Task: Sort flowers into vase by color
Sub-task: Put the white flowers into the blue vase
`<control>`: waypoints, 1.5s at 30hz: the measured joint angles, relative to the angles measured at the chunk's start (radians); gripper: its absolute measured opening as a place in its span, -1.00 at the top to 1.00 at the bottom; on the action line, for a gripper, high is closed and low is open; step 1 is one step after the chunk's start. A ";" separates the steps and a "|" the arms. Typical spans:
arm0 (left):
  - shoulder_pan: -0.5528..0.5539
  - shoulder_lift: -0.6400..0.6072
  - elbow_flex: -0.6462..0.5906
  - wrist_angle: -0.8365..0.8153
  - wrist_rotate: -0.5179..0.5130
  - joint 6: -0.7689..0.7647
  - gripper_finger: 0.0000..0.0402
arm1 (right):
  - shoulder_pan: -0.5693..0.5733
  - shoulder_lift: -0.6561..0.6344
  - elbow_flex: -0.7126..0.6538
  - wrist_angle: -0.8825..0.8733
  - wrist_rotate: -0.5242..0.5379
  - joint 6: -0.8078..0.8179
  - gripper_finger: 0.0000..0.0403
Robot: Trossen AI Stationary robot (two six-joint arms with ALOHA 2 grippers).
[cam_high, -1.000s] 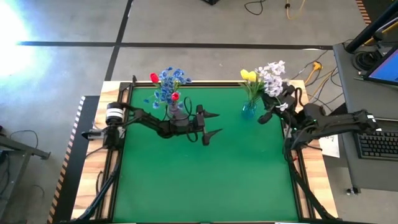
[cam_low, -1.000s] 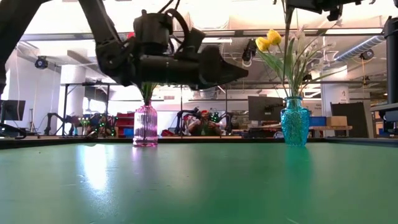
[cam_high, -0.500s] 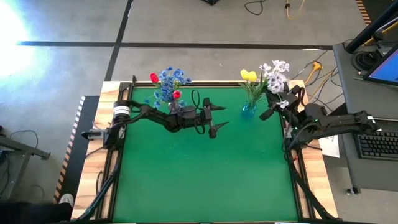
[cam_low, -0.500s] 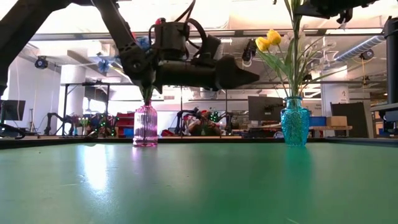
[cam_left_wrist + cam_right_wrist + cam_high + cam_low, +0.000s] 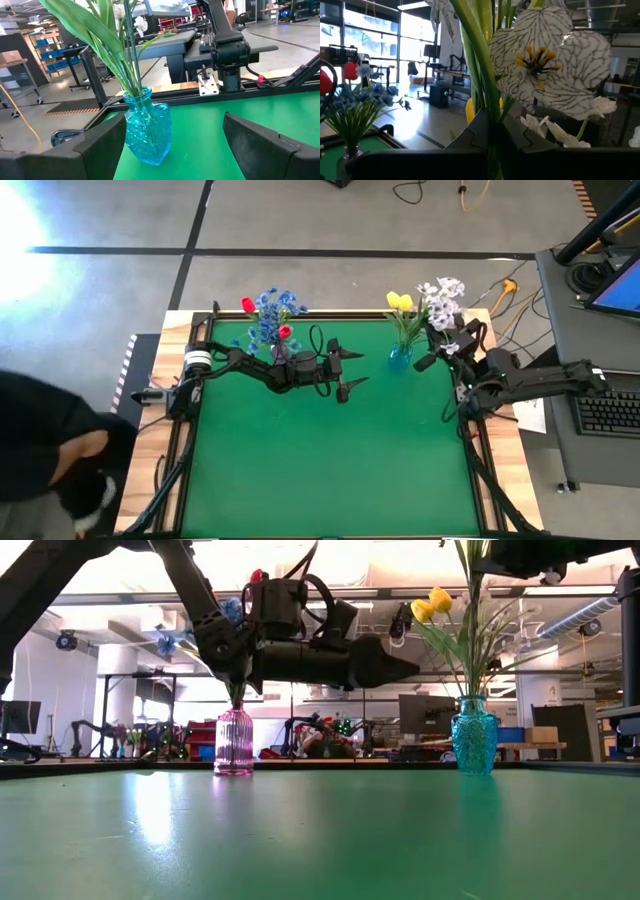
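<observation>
Right wrist view alone: right pincer (image 5: 492, 137) clamps white flower (image 5: 550, 55) stem.

We see glare at the high view's upper left, a backlit low view, and a sheen on the table (image 5: 150, 825).

Flowers (image 5: 270, 315) upright in apparently two vases (image 5: 400, 358).

This is a robotics lab or workshop in an open industrial hall. A green-topped table (image 5: 330, 450) in a metal frame stands on bare concrete floor (image 5: 110, 220) with cables at 1 o'clock. A desk with a keyboard (image 5: 608, 412) sits at 3 o'clock. Beyond the table are exposed ceiling ducts (image 5: 590, 612), monitors (image 5: 425, 712) and blue storage bins (image 5: 50, 47).
</observation>
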 joint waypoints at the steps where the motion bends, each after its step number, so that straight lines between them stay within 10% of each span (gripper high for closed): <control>1: 0.000 0.000 0.000 -0.001 0.000 0.000 -0.57 | -0.001 -0.001 -0.004 0.004 0.001 0.000 0.94; 29: 0.000 -0.002 -0.001 -0.003 0.000 -0.002 -0.57 | -0.001 0.012 -0.086 0.006 0.003 0.087 0.91; 45: 0.000 -0.002 -0.001 -0.006 0.000 -0.003 -0.57 | -0.001 0.012 -0.086 -0.144 0.054 0.221 0.04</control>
